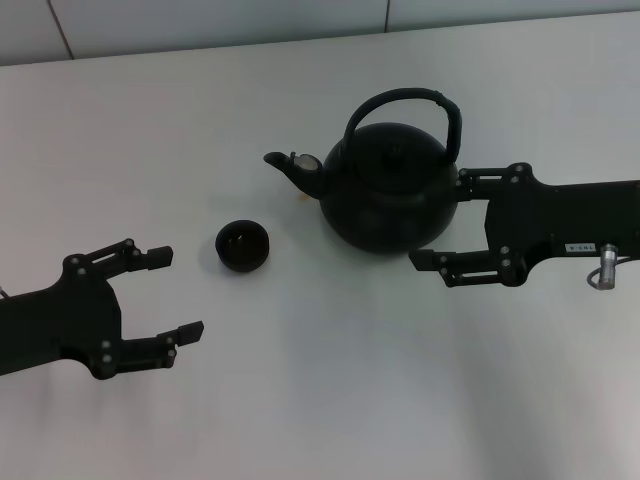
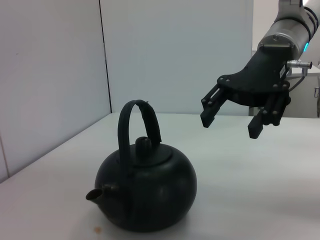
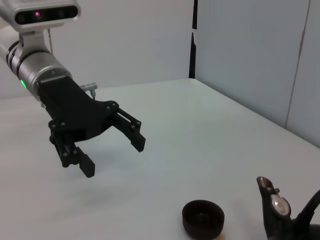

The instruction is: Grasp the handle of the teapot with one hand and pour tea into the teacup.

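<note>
The black teapot [image 1: 385, 195] stands upright at the table's middle, its spout [image 1: 290, 165] pointing to my left. Its arched handle [image 1: 402, 98] stands upright, with the thicker wrapped section on the right. The small black teacup [image 1: 243, 246] sits left of the spout and a little nearer to me. My right gripper [image 1: 440, 222] is open, just right of the teapot's body and not touching it. In the left wrist view the right gripper [image 2: 230, 125] hangs at handle height beyond the teapot [image 2: 145, 192]. My left gripper [image 1: 178, 295] is open and empty, left of the teacup and nearer. No tea can be made out.
The white table [image 1: 330, 400] ends at a pale wall along its far edge [image 1: 200, 45]. The right wrist view shows the left gripper [image 3: 114, 157], the teacup [image 3: 202, 217] and the spout [image 3: 272, 207].
</note>
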Robot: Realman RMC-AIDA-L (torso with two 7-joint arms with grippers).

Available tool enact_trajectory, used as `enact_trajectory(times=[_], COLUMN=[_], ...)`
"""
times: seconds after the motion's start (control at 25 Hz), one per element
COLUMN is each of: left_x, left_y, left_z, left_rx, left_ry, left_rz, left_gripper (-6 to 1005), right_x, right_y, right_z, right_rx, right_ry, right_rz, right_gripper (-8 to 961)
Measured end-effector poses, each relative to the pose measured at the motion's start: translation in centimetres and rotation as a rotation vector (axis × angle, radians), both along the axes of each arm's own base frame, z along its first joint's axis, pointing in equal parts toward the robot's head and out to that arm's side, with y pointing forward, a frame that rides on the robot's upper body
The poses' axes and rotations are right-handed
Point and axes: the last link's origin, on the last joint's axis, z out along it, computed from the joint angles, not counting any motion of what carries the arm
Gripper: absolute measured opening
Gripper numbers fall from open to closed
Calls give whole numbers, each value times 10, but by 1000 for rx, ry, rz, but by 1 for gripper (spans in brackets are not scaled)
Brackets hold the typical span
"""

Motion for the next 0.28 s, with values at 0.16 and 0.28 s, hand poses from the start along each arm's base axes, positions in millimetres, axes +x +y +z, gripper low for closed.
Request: enact_trajectory(times=[0.16,0.28], left_x=[1,1], left_y=[0,0], left_z=[-2,-2], left_rx=[-1,-1], left_ry=[-5,-7], left_rz=[0,0], left_gripper=[862,862], right_x=[-2,-3], right_y=[-1,-5], right_z=[-1,-4], right_rx=[26,50], right_ry=[0,57], right_rz=[69,148], right_gripper=[730,730])
